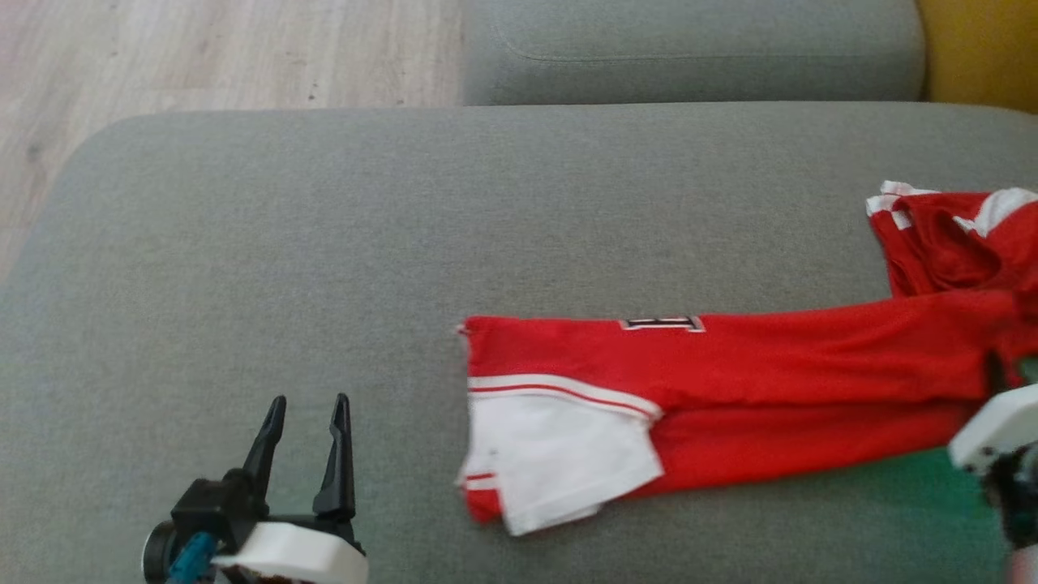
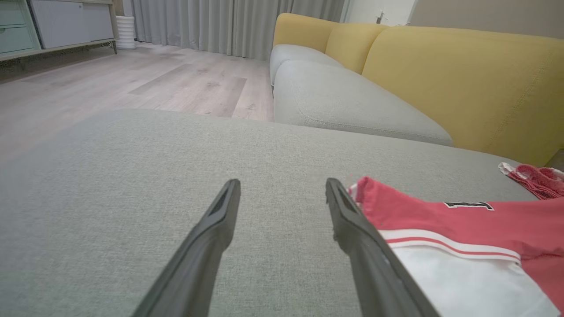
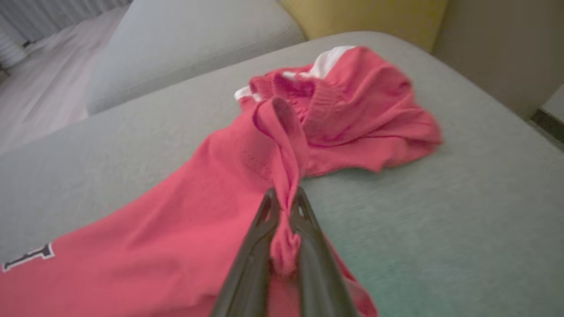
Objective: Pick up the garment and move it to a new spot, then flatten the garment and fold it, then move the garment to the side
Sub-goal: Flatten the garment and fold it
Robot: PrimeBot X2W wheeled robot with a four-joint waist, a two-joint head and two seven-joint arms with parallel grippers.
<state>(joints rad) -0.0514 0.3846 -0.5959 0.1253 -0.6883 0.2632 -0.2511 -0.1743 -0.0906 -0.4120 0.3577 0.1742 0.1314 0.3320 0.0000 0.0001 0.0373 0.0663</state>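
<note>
Red cloth bunches between the closed right jaws; the red-and-white jersey garment lies folded into a long strip, centre-right, on the grey woven sofa cushion; left jaws gape empty, lower left. Flattening seems done, folding under way.

This is a living room in a home. The work surface is a broad grey woven-fabric sofa seat, rounded at its far left corner, with a second grey seat cushion beyond its far edge. Mustard-yellow upholstered backrests run behind both. A pale wood-plank floor stretches past the seat's left edge to long grey pleated curtains that hang down to it. Against the far wall stands a low sideboard with mint-green drawers and pale grey doors, and a white ribbed cylinder stands beside it. A red-and-white sports jersey lies along the seat's right near edge, a household item.
</note>
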